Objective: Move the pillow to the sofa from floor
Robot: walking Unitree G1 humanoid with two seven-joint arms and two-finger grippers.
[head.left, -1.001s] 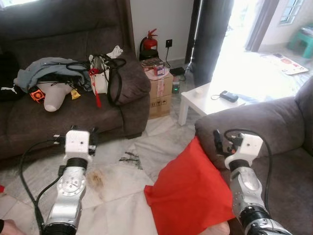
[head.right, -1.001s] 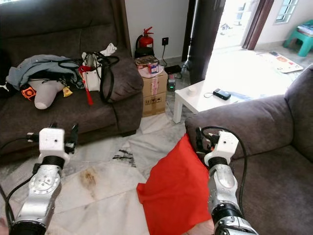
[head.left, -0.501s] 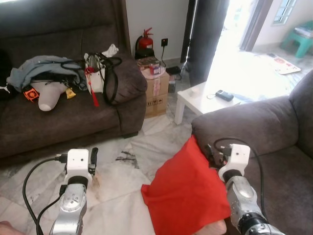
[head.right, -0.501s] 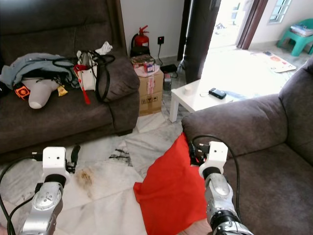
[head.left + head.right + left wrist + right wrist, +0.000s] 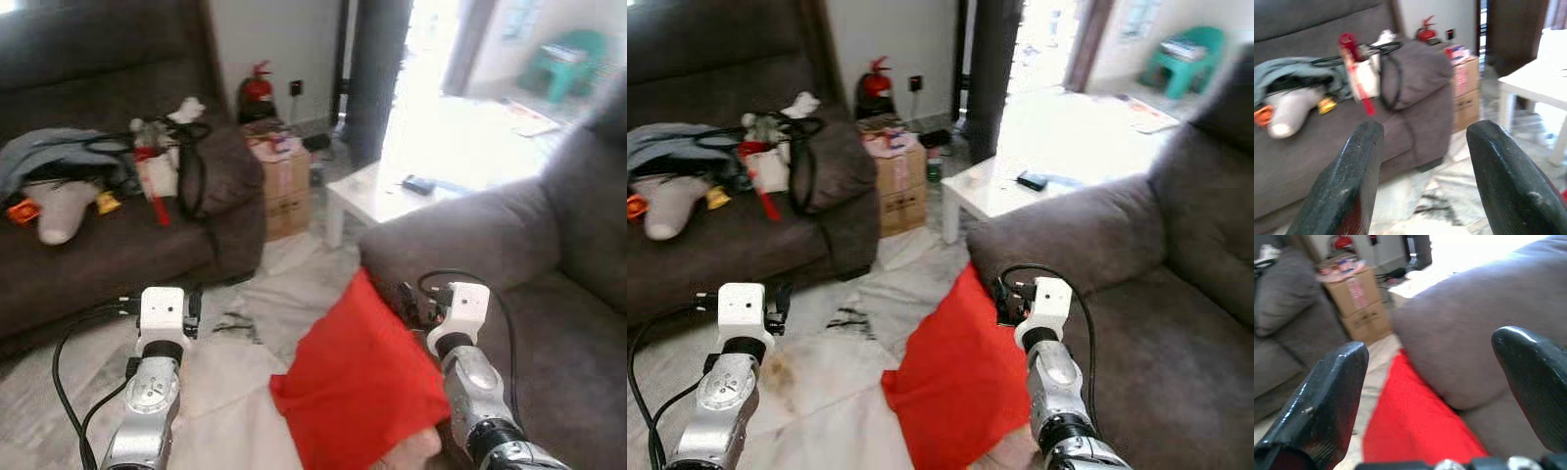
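Living room of a home. Dark brown sofa at 10 o'clock, strewn with clothes and a bag; second grey-brown sofa at 3 o'clock. Marble-tile floor. White low table, cardboard box and fire extinguisher toward 12 o'clock, beside a bright doorway.

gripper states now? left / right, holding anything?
Left gripper: open, empty, over the floor.
Right gripper: open, empty, beside the red pillow by the sofa arm.
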